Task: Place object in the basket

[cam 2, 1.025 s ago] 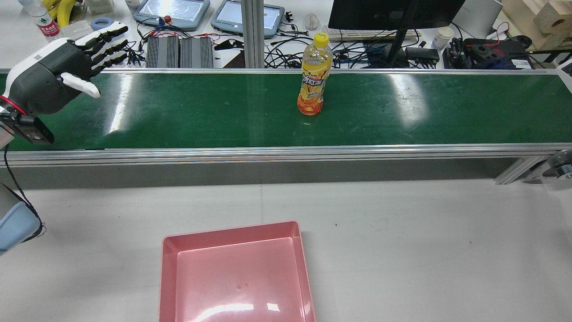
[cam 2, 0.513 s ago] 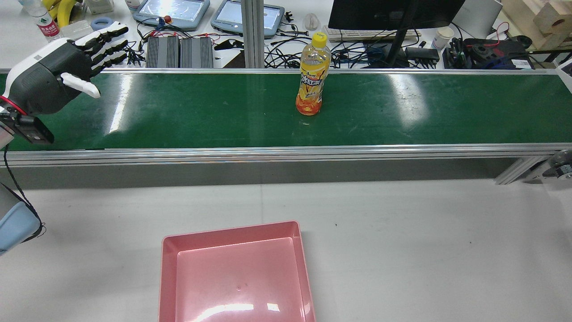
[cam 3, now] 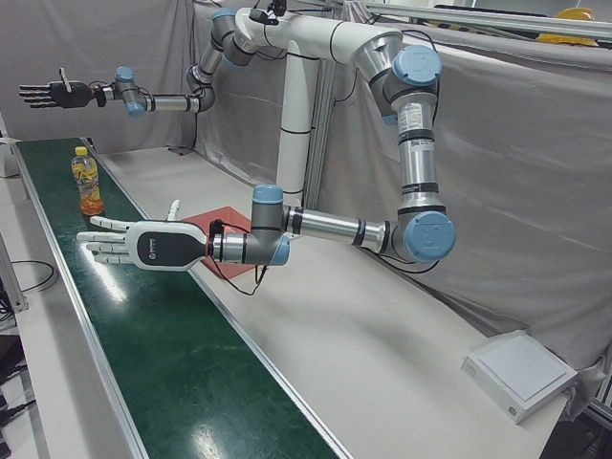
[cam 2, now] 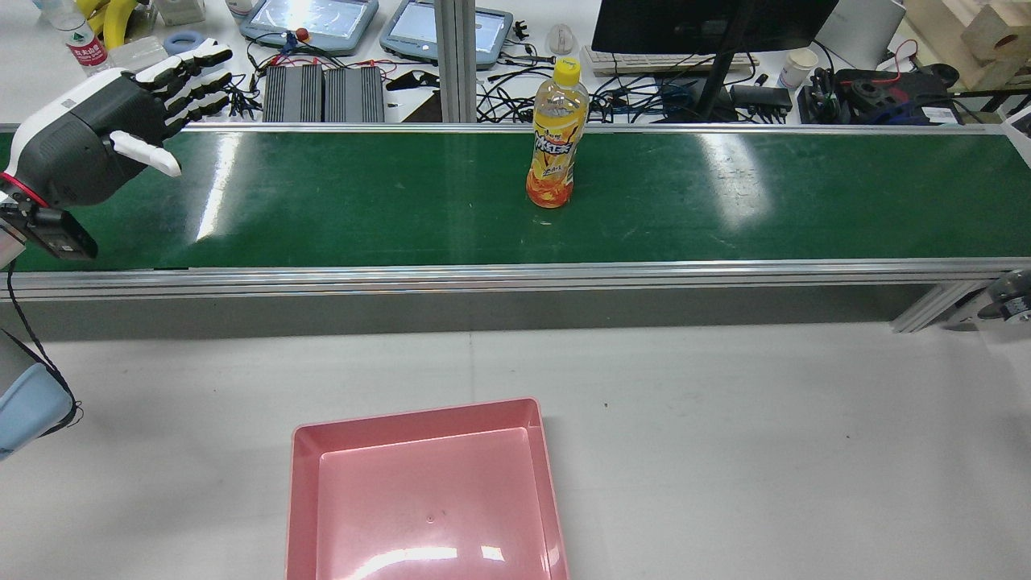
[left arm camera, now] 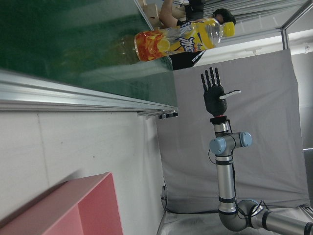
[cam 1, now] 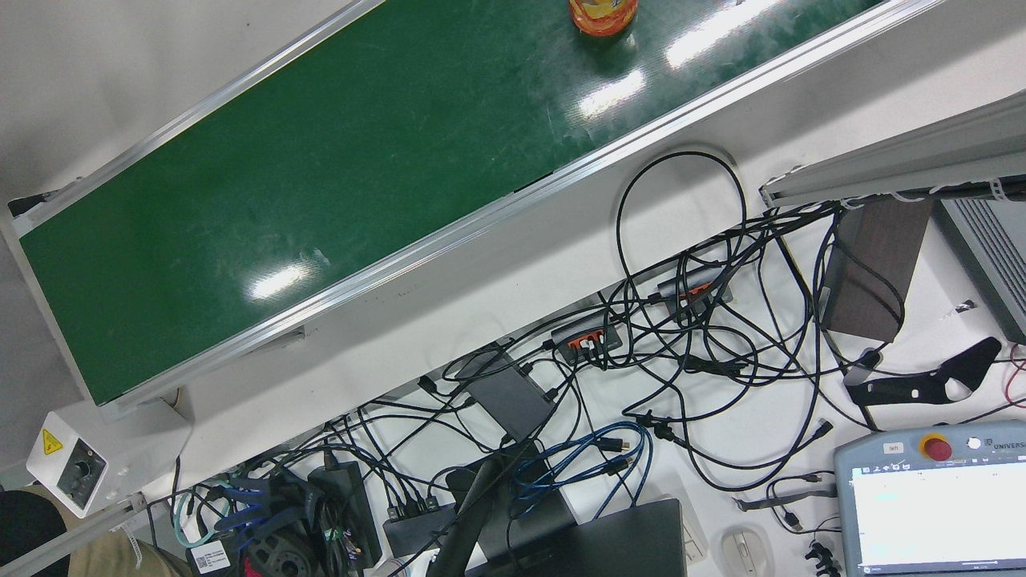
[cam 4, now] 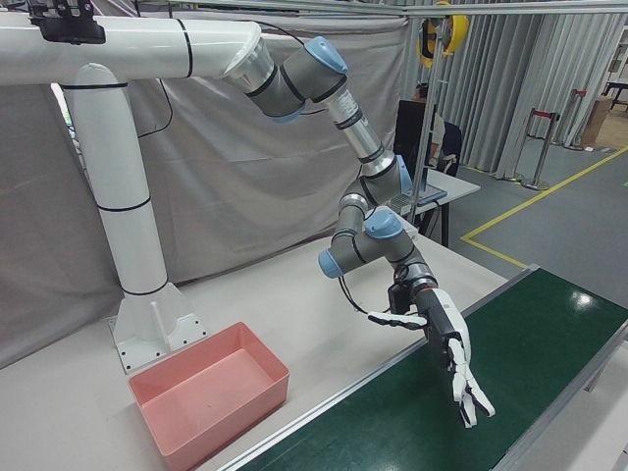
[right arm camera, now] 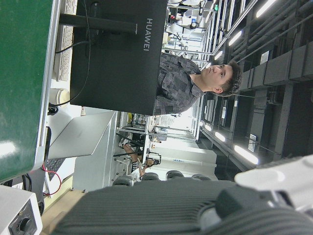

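Green conveyor belt [cam 2: 403,201] with aluminium side rails runs across my rear view, and behind it I see a clutter of black cables, two teach pendants [cam 2: 314,20] and a dark monitor [cam 2: 709,24]. Nothing stands on the belt between my left hand [cam 2: 97,137] and the orange juice bottle with the yellow cap [cam 2: 554,137]. The bottle stands upright near the belt's middle, toward the far rail, its label bright orange and yellow. My left hand hovers over the belt's left end, well apart from the bottle, fingers straight and slightly spread, holding nothing. The shallow pink plastic basket [cam 2: 306,483] sits empty on the white table, on the near side of the belt. The left-front view shows my right hand [cam 3: 57,94], raised beyond the bottle with fingers extended and empty.
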`<state>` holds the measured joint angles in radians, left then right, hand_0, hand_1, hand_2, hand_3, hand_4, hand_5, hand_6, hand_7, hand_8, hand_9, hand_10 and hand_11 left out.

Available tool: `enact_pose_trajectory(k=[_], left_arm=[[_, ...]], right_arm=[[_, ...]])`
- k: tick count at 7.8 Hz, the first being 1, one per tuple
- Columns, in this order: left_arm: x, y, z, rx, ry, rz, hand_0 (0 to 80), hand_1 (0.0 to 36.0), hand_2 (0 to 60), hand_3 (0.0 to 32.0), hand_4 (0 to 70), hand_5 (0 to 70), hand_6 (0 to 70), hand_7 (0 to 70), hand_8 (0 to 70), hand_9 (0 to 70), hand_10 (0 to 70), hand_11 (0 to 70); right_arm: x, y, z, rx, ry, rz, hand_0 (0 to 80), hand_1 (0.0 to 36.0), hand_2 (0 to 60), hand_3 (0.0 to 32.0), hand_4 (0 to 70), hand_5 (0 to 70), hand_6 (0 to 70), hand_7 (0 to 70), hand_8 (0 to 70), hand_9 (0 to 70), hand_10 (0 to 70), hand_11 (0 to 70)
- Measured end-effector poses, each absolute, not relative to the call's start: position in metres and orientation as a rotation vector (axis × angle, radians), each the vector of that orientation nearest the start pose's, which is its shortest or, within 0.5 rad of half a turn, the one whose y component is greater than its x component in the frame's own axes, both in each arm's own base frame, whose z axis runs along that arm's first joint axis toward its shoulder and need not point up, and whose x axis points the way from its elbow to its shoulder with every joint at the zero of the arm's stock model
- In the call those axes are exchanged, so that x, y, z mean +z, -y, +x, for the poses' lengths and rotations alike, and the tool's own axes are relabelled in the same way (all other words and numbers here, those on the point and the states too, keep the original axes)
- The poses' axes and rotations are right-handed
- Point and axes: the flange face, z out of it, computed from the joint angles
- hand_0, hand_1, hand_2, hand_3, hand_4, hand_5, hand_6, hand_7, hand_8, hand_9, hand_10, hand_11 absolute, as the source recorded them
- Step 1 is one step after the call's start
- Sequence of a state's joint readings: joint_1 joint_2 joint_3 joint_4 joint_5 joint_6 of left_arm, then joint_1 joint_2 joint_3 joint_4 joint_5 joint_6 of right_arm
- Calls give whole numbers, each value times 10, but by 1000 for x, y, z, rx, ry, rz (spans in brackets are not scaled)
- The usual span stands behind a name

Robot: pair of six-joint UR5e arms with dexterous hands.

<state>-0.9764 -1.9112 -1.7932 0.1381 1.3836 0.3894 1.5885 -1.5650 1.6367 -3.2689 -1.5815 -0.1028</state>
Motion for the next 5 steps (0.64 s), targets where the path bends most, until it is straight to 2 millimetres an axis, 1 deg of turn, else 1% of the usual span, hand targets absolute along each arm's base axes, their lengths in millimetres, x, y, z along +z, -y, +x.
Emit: enact_pose_trajectory(k=[1,3,4,5], left_arm=[[404,585,213,-1444,-2359,-100,510,57,0,38,126,138,0,0,77,86,61,99],[404,585,214,-1442,-2359,-102,507,52,0,34,127,141,2,0,77,85,62,100],[404,585,214,-1442,-2359,-102,513,56,0,40,126,142,1,0,74,81,60,98],[403,585,215,-1440,-2359,-102,514,56,0,36,130,139,1,0,77,86,61,99]], right_arm=[[665,485,141,-2331,-2204,-121,0,0,0,0,0,0,0,0,0,0,0,0],[664,485,141,-2331,-2204,-121,0,0,0,0,0,0,0,0,0,0,0,0],[664,485,141,-2331,-2205,-120,0,0,0,0,0,0,0,0,0,0,0,0],[664,485,141,-2331,-2205,-120,0,0,0,0,0,0,0,0,0,0,0,0]])
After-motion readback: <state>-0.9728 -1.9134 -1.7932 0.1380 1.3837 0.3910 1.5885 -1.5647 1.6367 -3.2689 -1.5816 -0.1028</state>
